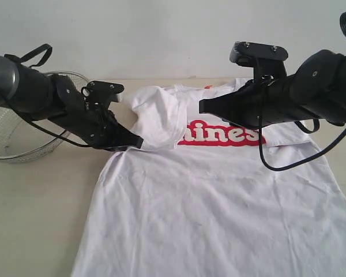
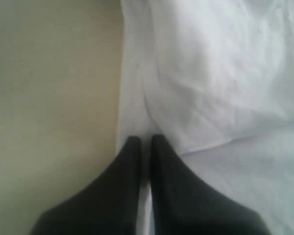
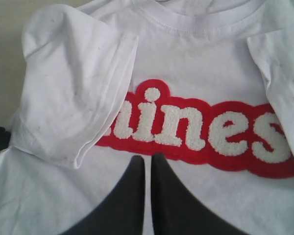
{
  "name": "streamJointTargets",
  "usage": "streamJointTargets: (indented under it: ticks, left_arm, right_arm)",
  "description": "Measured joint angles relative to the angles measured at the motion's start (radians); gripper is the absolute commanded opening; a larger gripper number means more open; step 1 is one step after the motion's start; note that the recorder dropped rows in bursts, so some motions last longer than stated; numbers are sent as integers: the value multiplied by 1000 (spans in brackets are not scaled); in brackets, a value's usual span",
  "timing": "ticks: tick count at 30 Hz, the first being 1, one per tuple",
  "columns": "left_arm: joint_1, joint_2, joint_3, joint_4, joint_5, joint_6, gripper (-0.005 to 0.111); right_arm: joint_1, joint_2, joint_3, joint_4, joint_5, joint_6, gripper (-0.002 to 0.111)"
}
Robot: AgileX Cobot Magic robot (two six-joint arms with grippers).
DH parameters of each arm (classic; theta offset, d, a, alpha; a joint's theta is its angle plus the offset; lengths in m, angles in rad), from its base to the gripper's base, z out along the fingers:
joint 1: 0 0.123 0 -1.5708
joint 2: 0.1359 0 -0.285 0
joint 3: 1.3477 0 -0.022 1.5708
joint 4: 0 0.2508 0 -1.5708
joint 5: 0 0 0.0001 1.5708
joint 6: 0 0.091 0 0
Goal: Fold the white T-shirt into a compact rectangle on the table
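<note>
Worktop [image 1: 40,219]: one pale beige surface. It lies bare on the left of the exterior view, between the shirt's side edge and the basket, and meets the wall behind.
White T-shirt [image 1: 219,202]: one, lying flat on the worktop with its chest up and collar toward the wall. The hem runs out of the near edge of the exterior view and one side reaches that view's right edge.
Wire basket [image 1: 11,135]: one, at the far left by the wall, apart from the shirt.
Red band [image 1: 230,135]: one, across the chest, its first letters covered.
Sleeve [image 1: 158,118]: folded inward over the chest, with its cuff edge lying across the band's start.
Left pincer [image 1: 137,141]: jaws pressed together, tips at the shirt's side edge just below the folded sleeve. Whether cloth is caught between them cannot be told.
Right pincer [image 1: 203,106]: jaws pressed together over the chest near the band, holding nothing.
Count: two pincers.
</note>
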Motion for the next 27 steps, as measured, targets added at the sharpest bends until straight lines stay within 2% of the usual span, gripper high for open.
streamJointTargets:
  ticks: [6, 9, 21, 27]
  left_arm:
    - [0, -2, -4, 243, 4, -269, 5]
    - [0, -4, -4, 304, 8, -330, 5]
    - [28, -112, 2, 348, 61, -421, 5]
    - [28, -92, -158, 346, 79, -424, 5]
  right_arm:
    - [0, 0, 0, 0, -2, 0, 0]
    - [0, 0, 0, 0, -4, -11, 0]
    - [0, 0, 0, 0, 0, -43, 0]
    - [0, 0, 0, 0, 19, -45, 0]
